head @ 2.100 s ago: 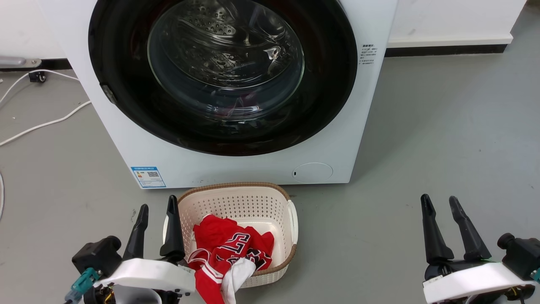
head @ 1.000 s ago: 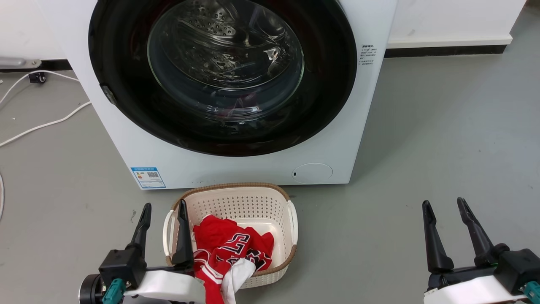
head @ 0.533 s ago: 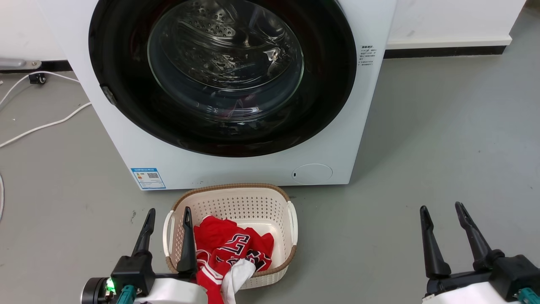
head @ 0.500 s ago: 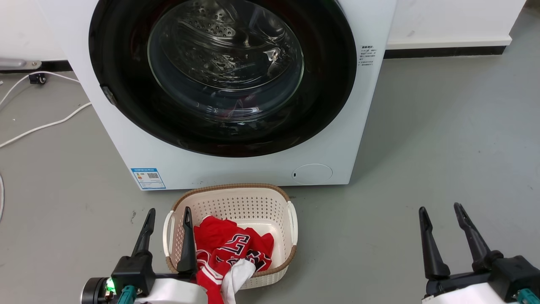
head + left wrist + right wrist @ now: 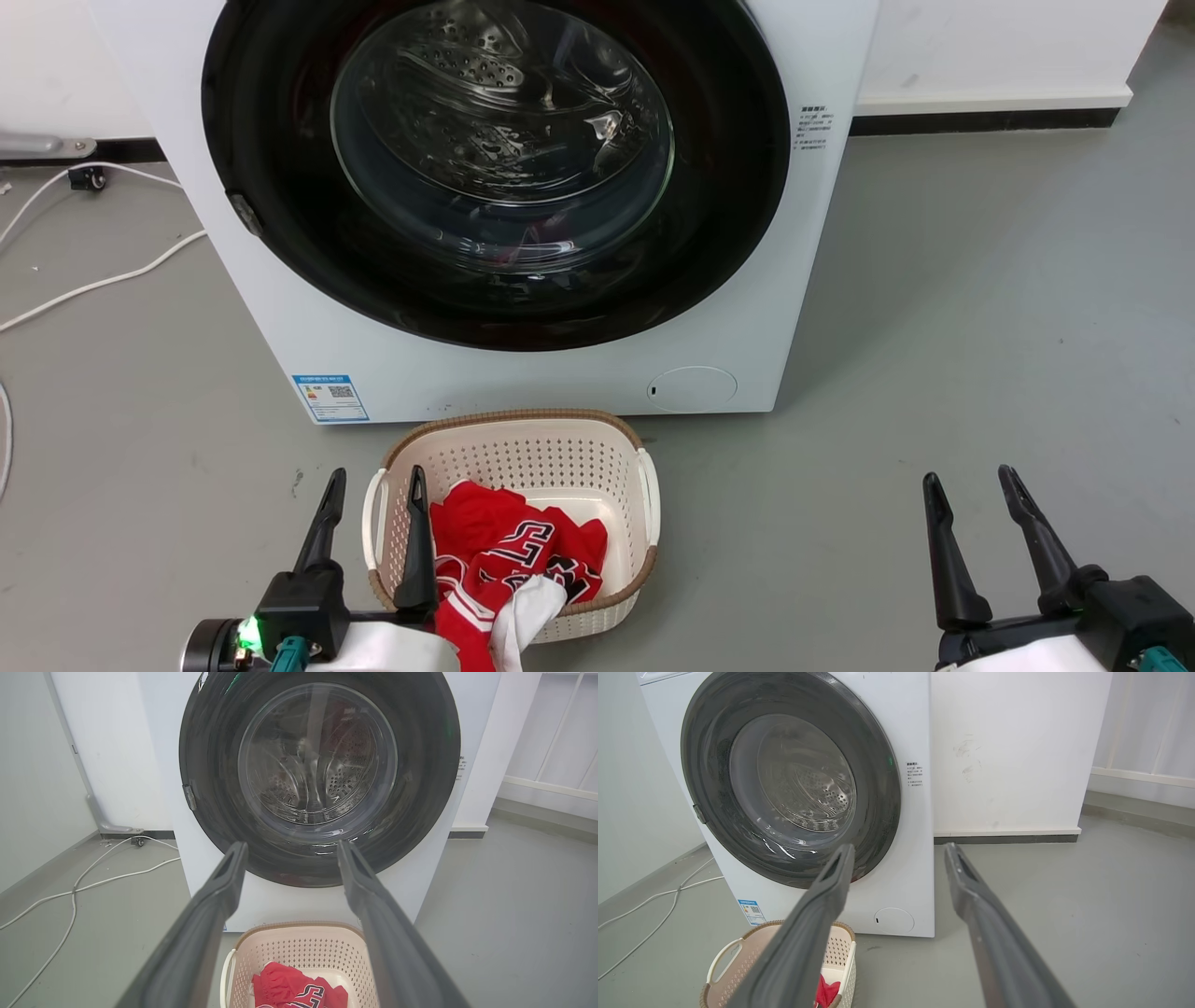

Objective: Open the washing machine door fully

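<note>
Door [image 5: 499, 159] still shut; L gripper [image 5: 375, 473] & R gripper [image 5: 968, 474] both spread, empty, now lower in head view.

We log: cream perforated plastic basket [image 5: 515, 417] just before the white boxy washing machine [image 5: 523, 378] blocks low approach; grey floor [image 5: 952, 336] to its right open.

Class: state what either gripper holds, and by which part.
Nothing is held. The left gripper and right gripper are open and empty, apart from the glossy black round washing machine door.
</note>
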### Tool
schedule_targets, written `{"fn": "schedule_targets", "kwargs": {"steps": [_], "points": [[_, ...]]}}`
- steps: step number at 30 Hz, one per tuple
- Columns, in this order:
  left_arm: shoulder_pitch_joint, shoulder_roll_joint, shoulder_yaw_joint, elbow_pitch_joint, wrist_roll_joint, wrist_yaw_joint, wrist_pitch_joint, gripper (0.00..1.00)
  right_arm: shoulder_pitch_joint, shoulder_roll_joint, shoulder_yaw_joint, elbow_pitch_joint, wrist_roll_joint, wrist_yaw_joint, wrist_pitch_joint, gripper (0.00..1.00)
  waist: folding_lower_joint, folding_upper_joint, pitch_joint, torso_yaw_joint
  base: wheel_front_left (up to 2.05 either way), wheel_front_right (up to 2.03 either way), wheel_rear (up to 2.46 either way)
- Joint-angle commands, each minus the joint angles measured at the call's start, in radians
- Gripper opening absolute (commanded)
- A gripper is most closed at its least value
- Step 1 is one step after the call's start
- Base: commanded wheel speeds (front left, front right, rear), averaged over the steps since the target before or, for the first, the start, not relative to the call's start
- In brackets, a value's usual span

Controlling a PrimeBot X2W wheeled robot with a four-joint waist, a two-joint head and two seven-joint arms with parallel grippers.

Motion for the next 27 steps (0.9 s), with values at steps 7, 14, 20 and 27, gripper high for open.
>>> {"fn": "schedule_targets", "kwargs": {"steps": [7, 14, 20, 27], "points": [[0.010, 0.002, 0.005, 0.011, 0.002, -0.002, -0.003, 1.00, 0.004, -0.003, 0.007, 0.009, 0.002, 0.000, -0.002, 1.00, 0.0000, -0.0001, -0.006, -0.002, 0.00, 0.00, 0.00], [0.013, 0.002, 0.003, 0.008, -0.002, 0.001, -0.003, 1.00, 0.004, -0.003, 0.011, 0.012, 0.059, 0.000, -0.002, 0.73, 0.0000, -0.0001, -0.011, -0.005, 0.00, 0.00, 0.00], [0.014, 0.002, 0.004, 0.005, -0.006, 0.003, -0.003, 1.00, -0.013, -0.002, 0.028, 0.017, 0.387, 0.000, -0.002, 0.00, 0.0000, -0.0001, -0.010, -0.007, 0.00, 0.00, 0.00], [0.015, 0.002, 0.007, 0.004, -0.013, 0.003, -0.003, 1.00, -0.028, -0.002, 0.100, 0.021, 1.034, 0.000, -0.002, 0.00, 0.0000, -0.0001, -0.007, -0.009, 0.00, 0.00, 0.00]]}}
